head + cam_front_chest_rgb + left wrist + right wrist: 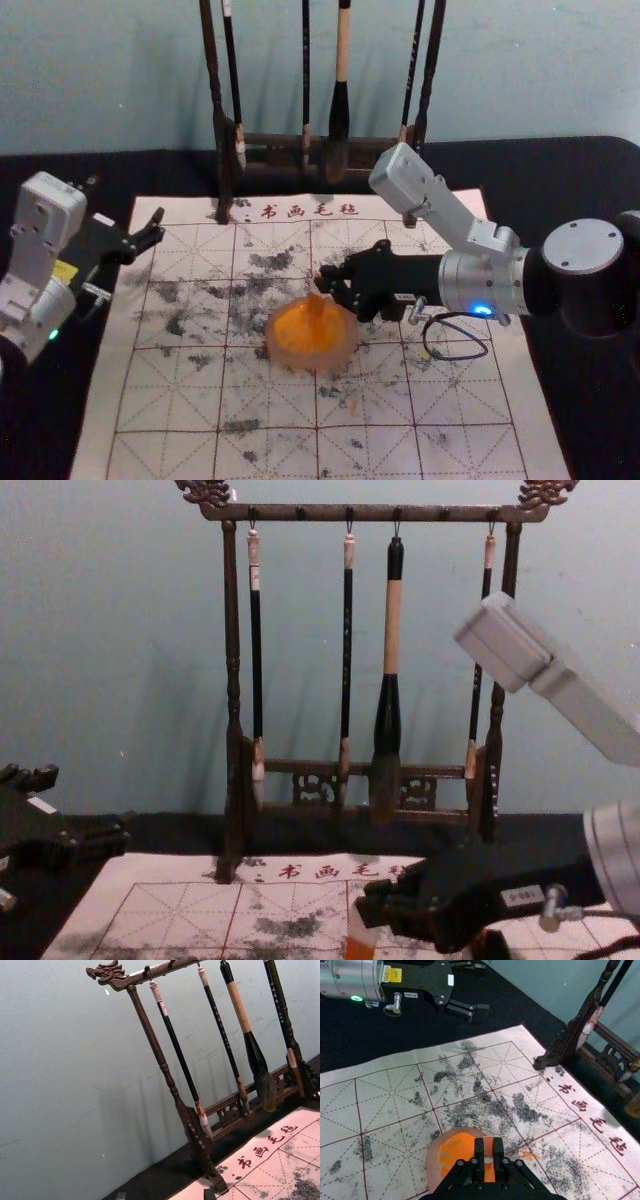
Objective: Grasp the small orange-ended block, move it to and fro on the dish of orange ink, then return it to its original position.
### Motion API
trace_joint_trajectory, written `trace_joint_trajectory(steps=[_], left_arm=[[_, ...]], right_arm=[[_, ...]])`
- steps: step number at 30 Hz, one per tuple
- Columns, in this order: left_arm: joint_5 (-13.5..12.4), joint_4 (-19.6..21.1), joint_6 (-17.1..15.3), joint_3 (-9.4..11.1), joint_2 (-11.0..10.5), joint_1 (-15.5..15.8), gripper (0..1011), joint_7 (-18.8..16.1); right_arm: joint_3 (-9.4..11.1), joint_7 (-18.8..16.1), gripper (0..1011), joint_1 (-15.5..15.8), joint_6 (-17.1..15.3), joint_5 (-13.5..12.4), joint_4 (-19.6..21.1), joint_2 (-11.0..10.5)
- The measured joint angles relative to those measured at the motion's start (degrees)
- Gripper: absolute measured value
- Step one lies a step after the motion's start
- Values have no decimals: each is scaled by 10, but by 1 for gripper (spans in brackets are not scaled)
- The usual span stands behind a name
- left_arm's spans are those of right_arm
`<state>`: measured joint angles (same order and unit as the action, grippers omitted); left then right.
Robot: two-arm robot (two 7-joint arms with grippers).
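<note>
R end effector (328,284) above gridded mat (170,400), wall (540,80) bhd.

Red characters 书画毛毡 (310,211) stand on the mat (170,450); a white tag (411,995) on the left claw (88,800) reads 167-4.

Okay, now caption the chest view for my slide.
The right gripper holding an orange-ended block, orange end down, before a dragon-headed rack hung with four calligraphy brushes.
</note>
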<state>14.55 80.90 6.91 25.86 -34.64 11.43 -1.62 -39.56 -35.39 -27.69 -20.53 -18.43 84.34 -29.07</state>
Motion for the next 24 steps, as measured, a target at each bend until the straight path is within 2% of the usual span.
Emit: trace_joint_trajectory(steps=[14, 24], left_arm=[[0, 0, 0, 0, 0, 0, 1001, 0], [0, 0, 0, 0, 0, 0, 1001, 0]], right_arm=[[10, -6, 99, 12, 0, -9, 16, -17], [8, -14, 99, 19, 3, -11, 26, -30]])
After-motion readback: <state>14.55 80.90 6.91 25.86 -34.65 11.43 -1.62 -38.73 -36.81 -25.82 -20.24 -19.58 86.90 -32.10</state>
